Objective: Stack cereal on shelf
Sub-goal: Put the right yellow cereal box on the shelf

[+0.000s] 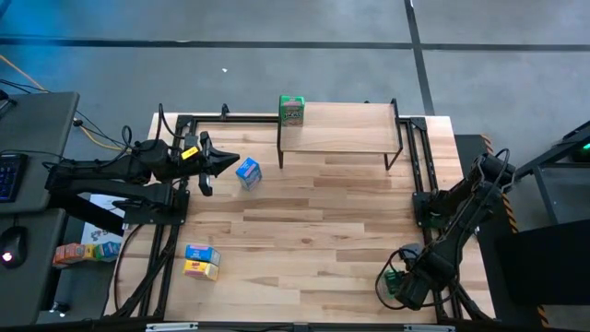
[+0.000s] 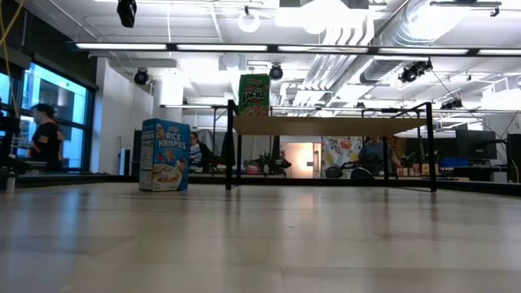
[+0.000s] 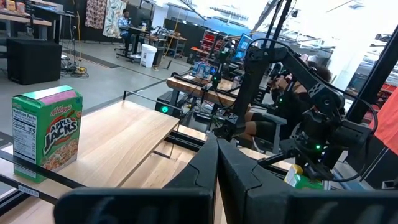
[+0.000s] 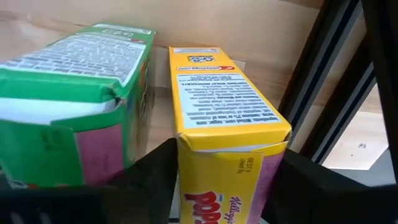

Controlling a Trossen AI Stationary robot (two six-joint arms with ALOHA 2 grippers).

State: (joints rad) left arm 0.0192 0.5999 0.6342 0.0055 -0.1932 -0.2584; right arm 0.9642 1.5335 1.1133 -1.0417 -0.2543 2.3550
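One green cereal box [image 1: 291,110] stands upright on the left end of the shelf [image 1: 346,129], a light board on black legs at the table's far side. A blue cereal box [image 1: 248,172] stands on the table to the left of the shelf. My left gripper [image 1: 230,162] hovers just left of it, shut, pointing level. At the table's near right corner my right gripper [image 1: 403,279] points down over a yellow cereal box [image 4: 230,106]. A second green box [image 4: 74,74] stands right beside the yellow one. My right gripper has the yellow box between its two fingers [image 4: 149,180]. One finger lies against each of two opposite faces at the near end [image 4: 189,168]. The fingers come from above, slanting steeply down. The box rests on the table next to the green box.
A blue box and a yellow box [image 1: 201,261] lie together near the table's near left corner. Black frame rails [image 1: 419,175] run along the table's edges, one close beside my right gripper. More boxes [image 1: 83,251] sit off the table at the left. People are in the room behind.
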